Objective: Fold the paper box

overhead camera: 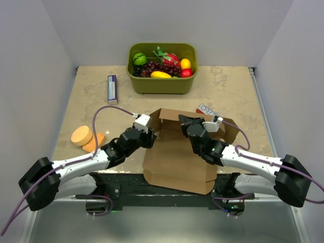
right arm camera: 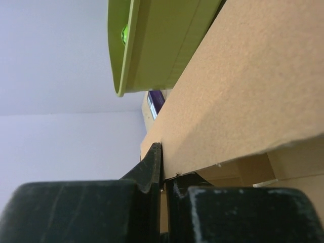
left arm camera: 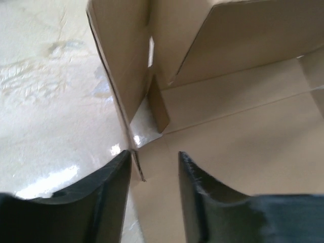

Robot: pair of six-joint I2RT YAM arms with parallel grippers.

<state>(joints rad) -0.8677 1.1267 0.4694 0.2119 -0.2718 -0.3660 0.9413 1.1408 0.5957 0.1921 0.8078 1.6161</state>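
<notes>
Left gripper (left arm camera: 154,155): claw is parted and grips nothing. Its fingers (left arm camera: 109,197) straddle the lower edge of the left side wall (left arm camera: 119,76) of the paper box (overhead camera: 177,162), near that wall's corner. Probably placed there to steady or nudge the wall upright while the other arm works.

The paper box sits at the table's (overhead camera: 233,91) near edge, between the two arms. It is in front of the green tub (overhead camera: 162,85) and well apart from it.

Right gripper (right arm camera: 163,169): claw is clenched on the thin edge of the box's rear panel (right arm camera: 243,86), likely pinched there to swing the panel up or fold it inward.

Box look: plain brown cardboard, half formed. The left and rear walls are raised and a small tab (left arm camera: 160,109) stands in the corner by a slot (left arm camera: 151,50). The front part lies flat and overhangs the table edge, with crease lines visible on the floor. Folding looks about midway.
</notes>
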